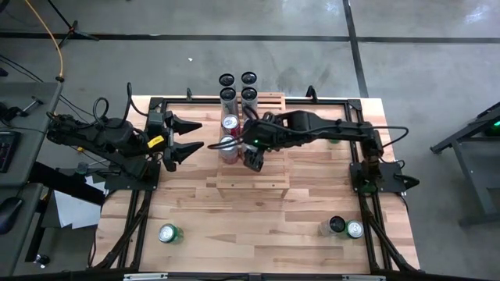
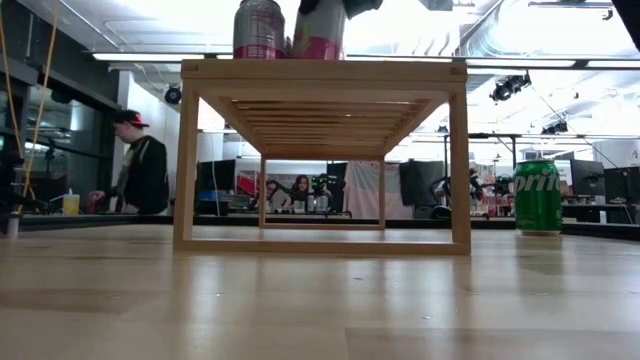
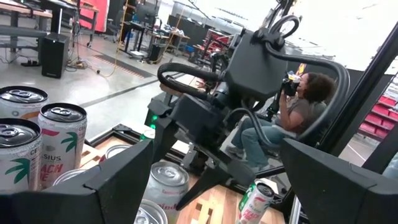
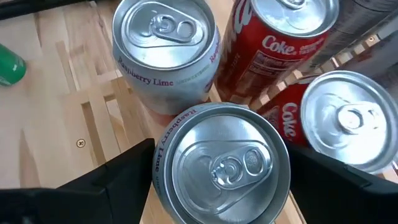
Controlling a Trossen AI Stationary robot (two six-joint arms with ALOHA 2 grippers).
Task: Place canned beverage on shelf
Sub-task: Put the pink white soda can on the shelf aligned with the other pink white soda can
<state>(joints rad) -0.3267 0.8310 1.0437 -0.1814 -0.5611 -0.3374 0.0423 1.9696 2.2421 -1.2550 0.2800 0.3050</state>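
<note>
The light-wood shelf (image 1: 252,178) stands mid-table, with several cans in rows on its far part. My right gripper (image 1: 250,153) reaches in from the right, slanting down, and is shut on a white Raspberry Lime can (image 4: 221,165) at the near end of the left row. In the low view this can (image 2: 320,35) has its base at the shelf's top board, beside a second pink-and-white can (image 2: 258,28). Two red Coke cans (image 4: 280,43) and another Raspberry Lime can (image 4: 166,46) stand close around it. My left gripper (image 1: 195,137) waits open and level, left of the shelf. My right gripper pinches the can's side wall just under its top rim (image 4: 163,163), one finger (image 4: 118,180) on each side. The fingers come slanting down from the table's right. The can stands about upright with its base at the shelf's top board (image 2: 320,68).
A green Sprite can (image 2: 538,197) stands on the table right of the shelf. A green can (image 1: 168,233) stands near the front left, and two cans (image 1: 346,228) sit near the front right. People are in the room beyond the table.
</note>
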